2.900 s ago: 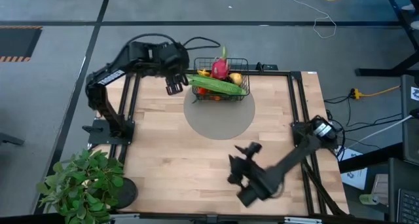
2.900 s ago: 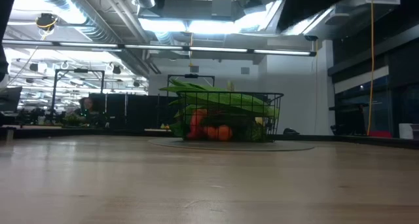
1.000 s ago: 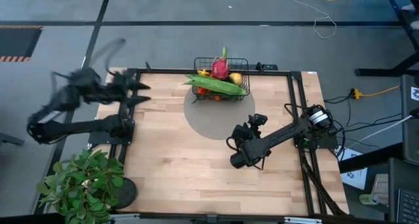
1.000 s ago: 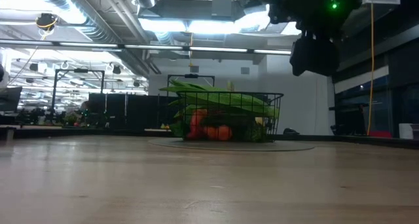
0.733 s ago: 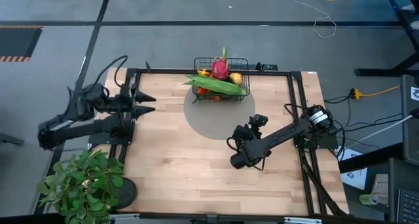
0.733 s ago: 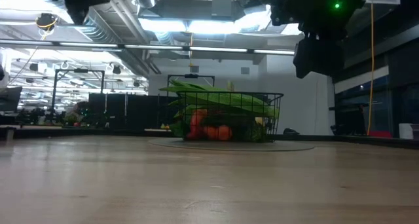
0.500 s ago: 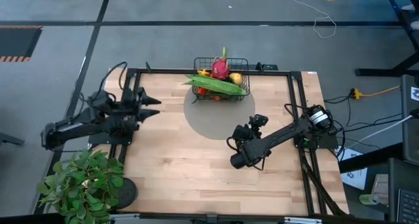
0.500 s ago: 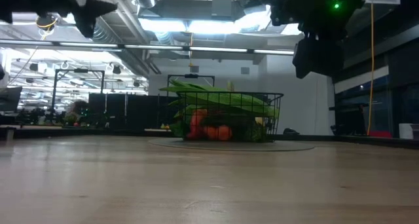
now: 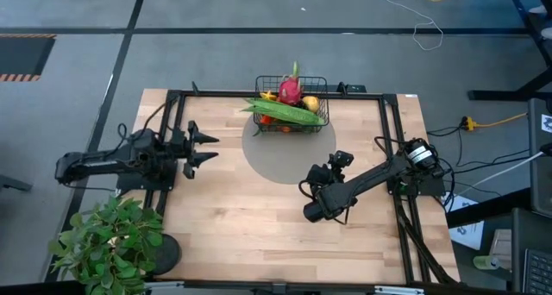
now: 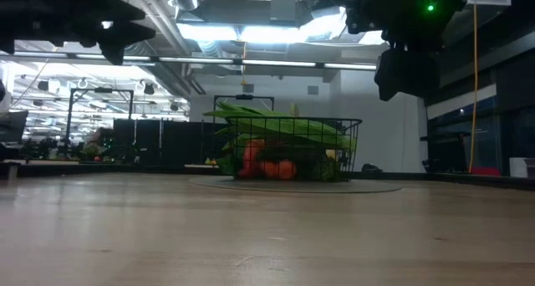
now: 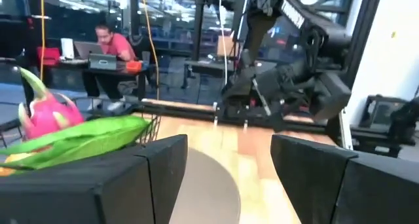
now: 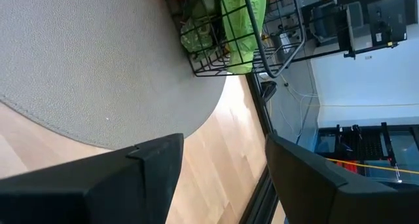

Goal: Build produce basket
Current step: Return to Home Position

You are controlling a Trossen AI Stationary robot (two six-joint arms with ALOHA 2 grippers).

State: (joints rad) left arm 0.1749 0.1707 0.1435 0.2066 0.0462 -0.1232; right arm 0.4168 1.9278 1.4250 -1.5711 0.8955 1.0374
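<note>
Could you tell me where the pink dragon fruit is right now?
In the high view, the dragon fruit sits in the black wire basket at the far edge of the table, just behind the long green corn husk.

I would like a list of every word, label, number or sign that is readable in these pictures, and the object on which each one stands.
No text is readable in any view.
The white sheets near the high view's right edge carry dark marks, too small to read.
The basket and the produce show no label.
</note>
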